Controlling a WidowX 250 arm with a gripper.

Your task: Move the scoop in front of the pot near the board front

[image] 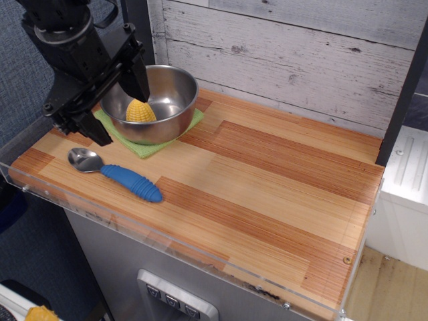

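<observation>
The scoop [115, 174] lies flat on the wooden board [267, 180] near its front left edge, metal bowl to the left, ribbed blue handle pointing right. It sits in front of the steel pot [157, 100], which stands on a green cloth [144, 146] at the back left and holds a yellow toy corn [139, 111]. My gripper [117, 107] is open and empty, raised above the board's left end, over the pot's left side. Its fingers are apart from the scoop.
A clear acrylic edge [167, 244] runs along the board's front. A whitewashed plank wall [287, 53] stands behind. A dark post [137, 30] rises at the back left, another [404, 87] at the right.
</observation>
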